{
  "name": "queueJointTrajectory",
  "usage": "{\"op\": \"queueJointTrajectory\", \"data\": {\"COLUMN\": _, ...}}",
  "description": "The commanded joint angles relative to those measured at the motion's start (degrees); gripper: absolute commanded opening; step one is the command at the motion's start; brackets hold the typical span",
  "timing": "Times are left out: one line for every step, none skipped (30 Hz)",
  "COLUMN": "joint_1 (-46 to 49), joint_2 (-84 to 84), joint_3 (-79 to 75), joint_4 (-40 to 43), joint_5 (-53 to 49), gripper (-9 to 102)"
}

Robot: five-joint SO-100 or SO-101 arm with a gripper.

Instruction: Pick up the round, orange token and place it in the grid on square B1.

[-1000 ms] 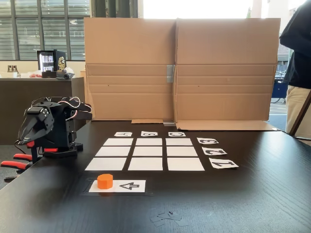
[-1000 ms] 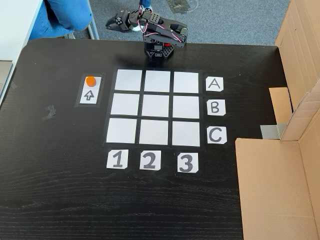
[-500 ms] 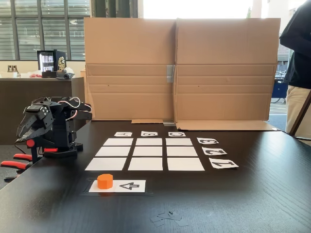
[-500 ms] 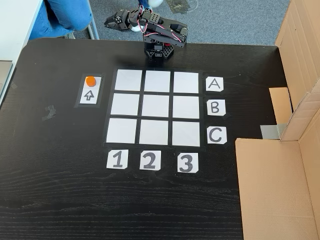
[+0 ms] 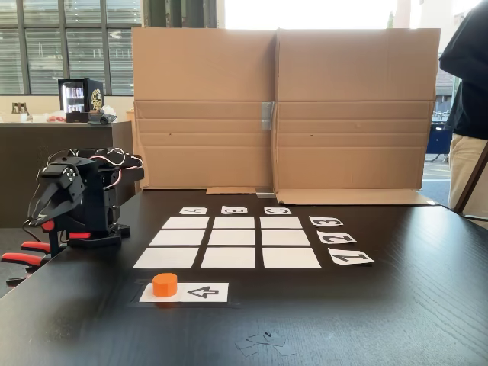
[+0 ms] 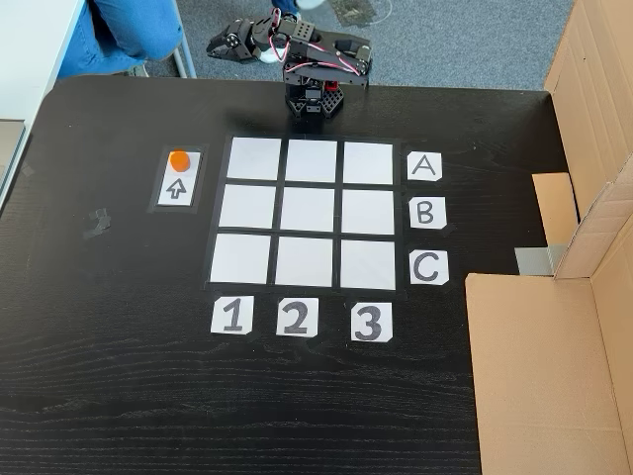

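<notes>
1. Arm sits folded at the surface edge, just beyond the A row in the top-down fixed view, w/ its base on the dark top.
2. Hand points down off the surface's left side in the low fixed view; in the top-down one it hangs out past the edge over grey floor. It's clenched; nothing seen in it.
3. Token rests on the end of the white arrow strip, beside col 1 of the grid, apart from it. In the low view token is at the strip's left end.
4. Square B1 is blank, middle of the col above the 1 label, in line w/ the B label.
5. Cardboard stands behind the grid in the low view.
6. Person at right edge of the low view; a blue-clad person at top left of the top-down view.
</notes>
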Motion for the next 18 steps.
{"op": "queueJointTrajectory", "data": {"joint_1": -0.79, "joint_2": -7.29, "joint_3": -7.91, "joint_4": 1.23, "joint_5": 0.00, "gripper": 6}}
{"op": "queueJointTrajectory", "data": {"joint_1": -1.05, "joint_2": -9.58, "joint_3": -10.11, "joint_4": 2.20, "joint_5": 0.00, "gripper": 7}}
{"op": "queueJointTrajectory", "data": {"joint_1": -1.32, "joint_2": -11.78, "joint_3": -12.57, "joint_4": 3.60, "joint_5": 0.00, "gripper": 9}}
{"op": "queueJointTrajectory", "data": {"joint_1": -1.67, "joint_2": -13.97, "joint_3": -14.85, "joint_4": 5.36, "joint_5": 0.00, "gripper": 13}}
{"op": "queueJointTrajectory", "data": {"joint_1": -2.02, "joint_2": -16.26, "joint_3": -17.40, "joint_4": 7.12, "joint_5": 0.00, "gripper": 17}}
{"op": "queueJointTrajectory", "data": {"joint_1": -2.64, "joint_2": -18.81, "joint_3": -20.39, "joint_4": 9.05, "joint_5": 0.00, "gripper": 19}}
{"op": "queueJointTrajectory", "data": {"joint_1": -3.34, "joint_2": -21.18, "joint_3": -23.20, "joint_4": 10.99, "joint_5": 0.00, "gripper": 22}}
{"op": "queueJointTrajectory", "data": {"joint_1": -4.04, "joint_2": -23.91, "joint_3": -26.37, "joint_4": 13.18, "joint_5": 0.00, "gripper": 25}}
{"op": "queueJointTrajectory", "data": {"joint_1": -4.66, "joint_2": -26.63, "joint_3": -29.62, "joint_4": 15.64, "joint_5": 0.09, "gripper": 30}}
{"op": "queueJointTrajectory", "data": {"joint_1": -5.45, "joint_2": -29.27, "joint_3": -32.52, "joint_4": 18.11, "joint_5": 0.09, "gripper": 34}}
{"op": "queueJointTrajectory", "data": {"joint_1": -6.33, "joint_2": -31.73, "joint_3": -35.60, "joint_4": 20.39, "joint_5": 0.00, "gripper": 37}}
{"op": "queueJointTrajectory", "data": {"joint_1": -7.03, "joint_2": -34.37, "joint_3": -38.67, "joint_4": 22.59, "joint_5": 0.00, "gripper": 39}}
{"op": "queueJointTrajectory", "data": {"joint_1": -7.65, "joint_2": -36.83, "joint_3": -41.48, "joint_4": 24.43, "joint_5": 0.09, "gripper": 42}}
{"op": "queueJointTrajectory", "data": {"joint_1": -8.26, "joint_2": -39.20, "joint_3": -44.12, "joint_4": 26.10, "joint_5": 0.09, "gripper": 44}}
{"op": "queueJointTrajectory", "data": {"joint_1": -8.88, "joint_2": -41.40, "joint_3": -46.76, "joint_4": 27.33, "joint_5": 0.00, "gripper": 45}}
{"op": "queueJointTrajectory", "data": {"joint_1": -9.32, "joint_2": -43.59, "joint_3": -49.31, "joint_4": 28.30, "joint_5": 0.00, "gripper": 46}}
{"op": "queueJointTrajectory", "data": {"joint_1": -9.67, "joint_2": -45.70, "joint_3": -51.68, "joint_4": 29.18, "joint_5": 0.00, "gripper": 48}}
{"op": "queueJointTrajectory", "data": {"joint_1": -10.20, "joint_2": -47.81, "joint_3": -53.61, "joint_4": 29.79, "joint_5": -0.18, "gripper": 49}}
